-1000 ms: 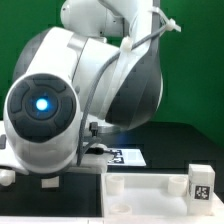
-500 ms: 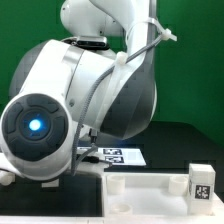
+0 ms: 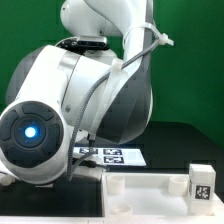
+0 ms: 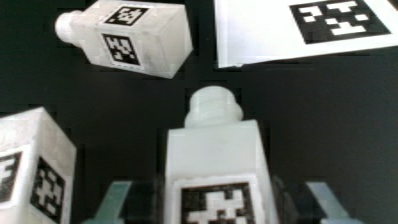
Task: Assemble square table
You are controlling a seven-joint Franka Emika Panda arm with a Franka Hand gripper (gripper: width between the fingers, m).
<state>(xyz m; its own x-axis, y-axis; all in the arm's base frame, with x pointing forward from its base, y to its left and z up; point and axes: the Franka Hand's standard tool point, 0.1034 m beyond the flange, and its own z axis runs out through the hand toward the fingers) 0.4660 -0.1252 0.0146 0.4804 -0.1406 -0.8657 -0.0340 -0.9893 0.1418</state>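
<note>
a: item 1, gripper (image 4: 217, 192). state?
b: fingers (image 4: 116, 205) spread, one each side of the centre leg (image 4: 214, 150). dark gap shows on both sides, so straddling, not pinching. nothing held.

a: centre leg, condition?
b: white block, peg end pointing away from the wrist, tag facing the cam. appears to lie loose on the black table (image 4: 329, 120).

a: nearby stock?
b: second leg (image 4: 128, 40) beyond the peg end, skewed, well apart. third leg (image 4: 32, 165) near one finger, partly cut off by the frame edge. further out, a corner of the marker board (image 4: 311, 30), one tag showing.

a: exterior view?
b: arm (image 3: 100, 90) fills most of it, gripper hidden behind. marker board lies flat past it. tabletop (image 3: 150, 192) in front, rim up. fourth leg (image 3: 200, 181) stands upright at its corner toward the exterior view's right. seated or only stood there, can't tell.

a: progress est.?
b: early. three legs loose on the table, so at most one fitted, and that one unconfirmed.

a: outstanding?
b: pinch the centre leg, carry it to the tabletop, seat + twist in. rpt for second and third. check the fourth is actually fixed.
</note>
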